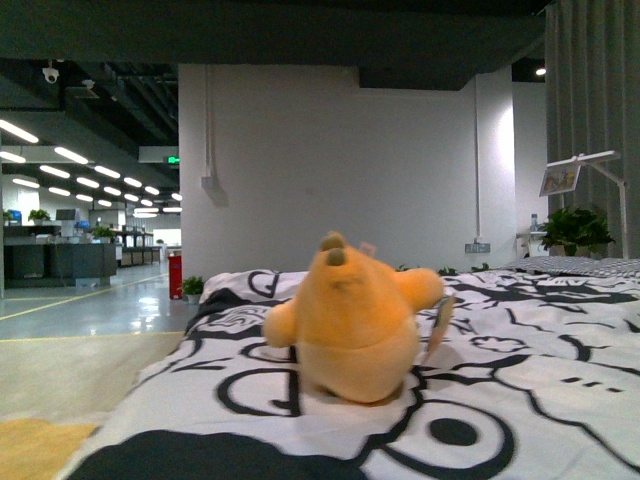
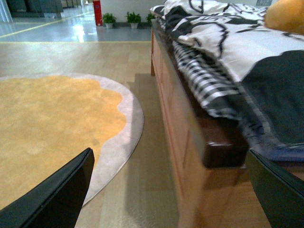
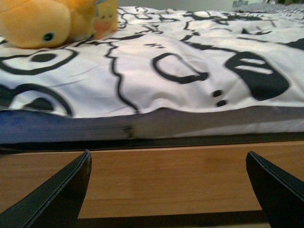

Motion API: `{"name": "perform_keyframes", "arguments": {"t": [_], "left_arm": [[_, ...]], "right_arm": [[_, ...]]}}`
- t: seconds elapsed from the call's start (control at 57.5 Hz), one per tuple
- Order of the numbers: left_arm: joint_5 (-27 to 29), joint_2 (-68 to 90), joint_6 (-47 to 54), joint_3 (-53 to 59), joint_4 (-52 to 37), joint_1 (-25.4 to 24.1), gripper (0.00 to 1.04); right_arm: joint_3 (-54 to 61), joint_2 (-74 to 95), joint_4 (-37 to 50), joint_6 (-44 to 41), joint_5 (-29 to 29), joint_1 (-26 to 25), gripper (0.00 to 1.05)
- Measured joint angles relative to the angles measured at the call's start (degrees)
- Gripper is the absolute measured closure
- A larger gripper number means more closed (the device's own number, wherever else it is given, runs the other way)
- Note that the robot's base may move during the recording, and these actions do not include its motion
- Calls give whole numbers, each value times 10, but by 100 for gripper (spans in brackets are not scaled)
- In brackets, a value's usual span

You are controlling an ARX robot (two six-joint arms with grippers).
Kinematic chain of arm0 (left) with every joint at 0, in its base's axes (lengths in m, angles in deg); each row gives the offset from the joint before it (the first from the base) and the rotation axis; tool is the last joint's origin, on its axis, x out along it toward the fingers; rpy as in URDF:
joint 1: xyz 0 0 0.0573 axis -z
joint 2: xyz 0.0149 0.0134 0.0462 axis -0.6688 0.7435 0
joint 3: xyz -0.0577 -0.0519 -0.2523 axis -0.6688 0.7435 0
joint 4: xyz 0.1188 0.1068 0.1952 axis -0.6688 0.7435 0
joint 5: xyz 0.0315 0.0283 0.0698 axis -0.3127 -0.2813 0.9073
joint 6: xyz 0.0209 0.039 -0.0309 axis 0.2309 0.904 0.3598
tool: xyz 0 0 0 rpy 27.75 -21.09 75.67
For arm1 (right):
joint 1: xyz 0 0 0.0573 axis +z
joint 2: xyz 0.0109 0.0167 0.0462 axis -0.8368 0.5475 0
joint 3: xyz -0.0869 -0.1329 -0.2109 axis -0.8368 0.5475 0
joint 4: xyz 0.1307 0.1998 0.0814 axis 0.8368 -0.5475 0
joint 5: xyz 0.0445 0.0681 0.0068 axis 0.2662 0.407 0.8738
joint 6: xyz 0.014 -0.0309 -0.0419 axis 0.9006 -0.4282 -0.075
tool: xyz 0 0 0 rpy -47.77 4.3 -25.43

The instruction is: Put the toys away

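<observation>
Left gripper [image 2: 168, 152] and right gripper [image 3: 167, 152] both spread wide, empty, low beside bed [image 2: 175, 118]. Plush toy [image 1: 350, 325] sits on top. Right arm probably nearer: rise first, then pinch its body.

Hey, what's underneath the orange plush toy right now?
The plush toy sits on a black-and-white patterned bedcover, which is spread over a wooden bed frame. The patch of cover directly beneath the toy is hidden by its body.
</observation>
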Motion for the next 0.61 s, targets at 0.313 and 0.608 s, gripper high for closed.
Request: {"name": "perform_keyframes", "arguments": {"t": [0.313, 0.608], "left_arm": [[2, 0, 1, 0, 0, 0, 6], [1, 0, 1, 0, 0, 0, 6]], "right_arm": [[0, 0, 1, 0, 3, 0, 7], [-13, 78, -7, 70, -183, 77, 7]]}}
